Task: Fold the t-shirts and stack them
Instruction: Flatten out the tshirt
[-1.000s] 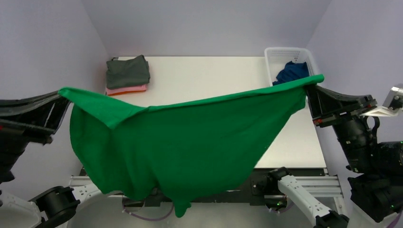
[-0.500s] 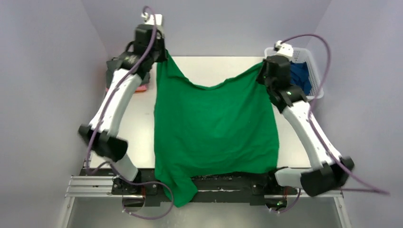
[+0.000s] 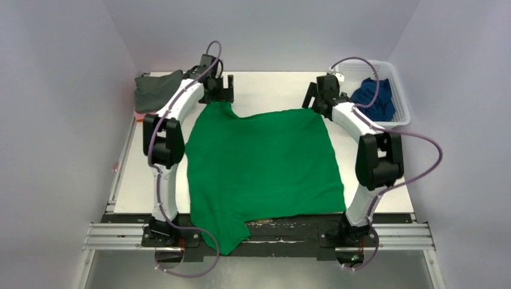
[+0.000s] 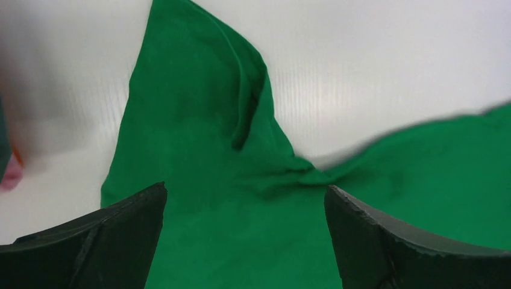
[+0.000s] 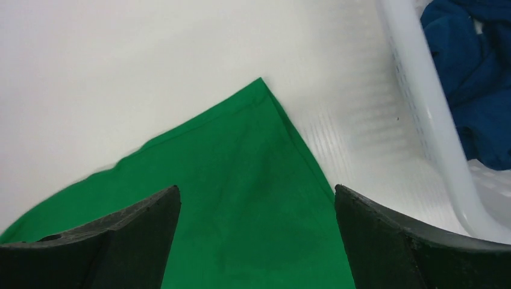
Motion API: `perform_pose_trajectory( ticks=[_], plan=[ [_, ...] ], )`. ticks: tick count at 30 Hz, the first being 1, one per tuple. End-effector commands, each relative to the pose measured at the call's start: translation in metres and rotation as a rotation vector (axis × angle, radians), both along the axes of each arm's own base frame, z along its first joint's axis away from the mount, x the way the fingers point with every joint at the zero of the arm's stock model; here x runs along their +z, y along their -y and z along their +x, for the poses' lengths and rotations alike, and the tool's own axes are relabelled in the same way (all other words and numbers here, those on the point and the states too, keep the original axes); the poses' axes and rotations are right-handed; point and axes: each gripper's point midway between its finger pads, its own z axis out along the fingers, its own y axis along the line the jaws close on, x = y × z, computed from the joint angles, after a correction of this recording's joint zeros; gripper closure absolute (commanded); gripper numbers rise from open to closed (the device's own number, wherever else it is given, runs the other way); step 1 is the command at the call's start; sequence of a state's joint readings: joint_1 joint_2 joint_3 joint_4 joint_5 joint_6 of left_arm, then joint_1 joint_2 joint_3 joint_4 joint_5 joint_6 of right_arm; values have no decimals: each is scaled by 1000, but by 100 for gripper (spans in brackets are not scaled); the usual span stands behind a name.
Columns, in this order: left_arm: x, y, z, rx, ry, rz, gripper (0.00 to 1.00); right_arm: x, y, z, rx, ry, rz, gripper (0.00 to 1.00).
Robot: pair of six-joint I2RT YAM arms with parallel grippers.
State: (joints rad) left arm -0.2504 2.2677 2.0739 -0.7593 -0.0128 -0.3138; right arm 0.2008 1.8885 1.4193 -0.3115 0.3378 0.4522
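A shirt (image 3: 259,162) lies spread flat across the middle of the table (image 3: 265,87), its near left part hanging over the table's near edge onto the rail (image 3: 289,239). The left gripper (image 3: 222,95) is over the shirt's far left corner and the right gripper (image 3: 312,99) over its far right corner, neither holding it. A folded stack (image 3: 158,91) sits at the table's far left corner. A basket (image 3: 402,99) stands at the far right corner, with another shirt (image 3: 372,96) inside.
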Motion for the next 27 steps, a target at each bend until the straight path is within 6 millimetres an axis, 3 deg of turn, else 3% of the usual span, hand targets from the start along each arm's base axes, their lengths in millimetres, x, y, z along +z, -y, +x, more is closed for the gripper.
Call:
perform_pose_trajectory(
  ticks=[1,6,7,11,14,20,27],
  plan=[
    [125,8,-21,5,257,-137,0,70,-11,-15,48,181,86,4],
    [77,3,-93,47,111,-168,0,39,-37,-75,169,98,192,4],
    [76,6,-108,43,116,-190,0,33,-43,-85,188,82,206,4],
    [33,29,-163,10,30,-237,0,7,-71,-123,267,-3,222,3],
    [1,43,-192,-6,-52,-201,0,-11,-84,-142,278,-49,217,3],
    [-47,62,-202,23,-197,-232,0,-46,-91,-151,246,-112,270,4],
    [-72,89,-166,12,-285,-253,0,-78,-74,-133,166,-175,259,3]
  ],
)
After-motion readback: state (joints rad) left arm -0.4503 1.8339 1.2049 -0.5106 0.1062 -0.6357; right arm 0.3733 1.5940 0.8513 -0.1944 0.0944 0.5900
